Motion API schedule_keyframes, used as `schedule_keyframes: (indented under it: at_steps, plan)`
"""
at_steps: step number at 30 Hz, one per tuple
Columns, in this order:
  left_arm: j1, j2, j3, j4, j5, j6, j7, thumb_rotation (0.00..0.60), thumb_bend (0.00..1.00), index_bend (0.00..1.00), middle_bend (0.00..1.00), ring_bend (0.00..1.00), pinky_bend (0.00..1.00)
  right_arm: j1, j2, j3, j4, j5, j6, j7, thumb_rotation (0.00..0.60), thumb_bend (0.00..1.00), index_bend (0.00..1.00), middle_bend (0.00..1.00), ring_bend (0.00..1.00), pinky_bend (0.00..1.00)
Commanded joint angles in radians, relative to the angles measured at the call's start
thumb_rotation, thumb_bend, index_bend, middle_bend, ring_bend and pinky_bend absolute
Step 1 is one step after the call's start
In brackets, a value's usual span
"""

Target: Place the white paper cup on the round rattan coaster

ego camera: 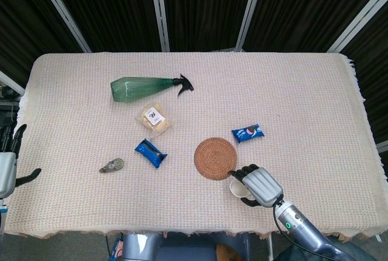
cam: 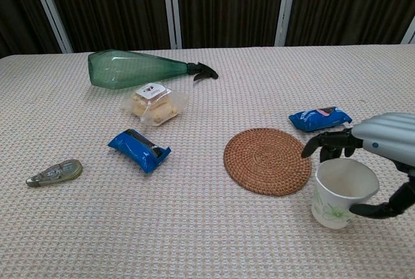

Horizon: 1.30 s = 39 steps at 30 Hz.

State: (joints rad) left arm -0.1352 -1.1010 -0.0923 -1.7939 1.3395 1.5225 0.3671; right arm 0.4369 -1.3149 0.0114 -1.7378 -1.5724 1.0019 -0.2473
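Right arm: it enters from the near right corner of the table and reaches inward, ending with the right hand (cam: 382,156) at the white paper cup (cam: 340,191), its silver back turned upward.
Right hand: the fingers (cam: 327,143) curl over the far side of the cup's rim and the thumb presses the near right side of the wall, so the cup is pinched between them.
White paper cup: it stands upright just beside the round rattan coaster's near right edge. Whether its base touches the cloth cannot be told.
Head view only: the right hand (ego camera: 257,185) covers part of the cup (ego camera: 238,189), leaving much of its white mouth showing at the left. This view also shows the left hand (ego camera: 8,164) at the table's far left edge, off the cloth, with fingers pointing up and apart and nothing in them.
Chest view only: the cup's green leaf print and the thumb on its wall are plain here. The left hand is out of this frame.
Coaster: it lies flat near the middle of the woven tablecloth (ego camera: 291,91) with nothing on it.
Other things: a blue biscuit packet (cam: 319,118) lies beyond the right hand. A second blue packet (cam: 139,150), a clear bag of snacks (cam: 154,104) and a green spray bottle (cam: 146,69) on its side lie to the left, and a small tape dispenser (cam: 54,172) lies further left.
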Motion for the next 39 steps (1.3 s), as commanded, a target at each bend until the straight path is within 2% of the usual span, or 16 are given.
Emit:
schedule_keyframes:
  at_steps: [1, 4, 8, 16, 22, 31, 32, 33, 35, 37, 39]
  plan:
    - [0.0, 0.0, -0.001, 0.0, -0.002, -0.002, 0.0, 0.6, 0.0, 0.0, 0.0, 0.0, 0.0, 0.007, 0.008, 0.017, -0.014, -0.004, 0.017, 0.009, 0.6, 0.2, 0.21, 0.34, 0.3, 0.31]
    - [-0.002, 0.001, -0.002, -0.001, -0.005, -0.007, -0.002, 0.6, 0.0, 0.0, 0.0, 0.0, 0.0, 0.021, 0.016, 0.046, -0.025, 0.003, 0.028, 0.004, 0.6, 0.2, 0.21, 0.34, 0.3, 0.31]
    - [-0.003, 0.002, -0.004, -0.001, -0.01, -0.011, -0.002, 0.6, 0.0, 0.0, 0.0, 0.0, 0.0, 0.057, 0.008, 0.113, -0.02, 0.058, 0.017, -0.013, 0.6, 0.2, 0.21, 0.34, 0.3, 0.31]
    - [-0.006, 0.003, -0.013, 0.001, -0.029, -0.022, -0.002, 0.6, 0.0, 0.0, 0.0, 0.0, 0.0, 0.135, -0.082, 0.193, 0.059, 0.215, -0.056, -0.05, 0.6, 0.2, 0.22, 0.34, 0.3, 0.31]
    - [-0.008, 0.003, -0.017, 0.003, -0.042, -0.031, -0.001, 0.6, 0.0, 0.0, 0.0, 0.0, 0.0, 0.178, -0.146, 0.211, 0.096, 0.286, -0.082, -0.098, 0.6, 0.2, 0.22, 0.35, 0.3, 0.31]
    - [-0.011, 0.01, -0.022, 0.002, -0.059, -0.045, -0.012, 0.6, 0.0, 0.0, 0.0, 0.0, 0.0, 0.205, -0.193, 0.198, 0.135, 0.341, -0.084, -0.156, 0.6, 0.2, 0.21, 0.35, 0.29, 0.31]
    - [-0.011, 0.01, -0.021, 0.002, -0.059, -0.046, -0.011, 0.6, 0.0, 0.0, 0.0, 0.0, 0.0, 0.206, -0.196, 0.196, 0.137, 0.344, -0.083, -0.157, 0.6, 0.19, 0.18, 0.34, 0.29, 0.31]
    - [-0.011, 0.01, -0.021, 0.001, -0.059, -0.047, -0.011, 0.6, 0.0, 0.0, 0.0, 0.0, 0.0, 0.207, -0.199, 0.195, 0.138, 0.347, -0.082, -0.158, 0.6, 0.16, 0.14, 0.32, 0.28, 0.31]
    - [-0.012, 0.01, -0.021, 0.001, -0.06, -0.048, -0.011, 0.6, 0.0, 0.0, 0.0, 0.0, 0.0, 0.21, -0.201, 0.193, 0.137, 0.347, -0.079, -0.158, 0.6, 0.05, 0.02, 0.17, 0.22, 0.31]
    - [-0.011, 0.01, -0.021, 0.0, -0.06, -0.049, -0.01, 0.6, 0.0, 0.0, 0.0, 0.0, 0.0, 0.21, -0.2, 0.19, 0.128, 0.34, -0.073, -0.151, 0.6, 0.0, 0.0, 0.04, 0.14, 0.3]
    - [-0.011, 0.011, -0.021, -0.001, -0.062, -0.049, -0.011, 0.6, 0.0, 0.0, 0.0, 0.0, 0.0, 0.207, -0.193, 0.186, 0.109, 0.337, -0.066, -0.142, 0.6, 0.0, 0.0, 0.0, 0.07, 0.27]
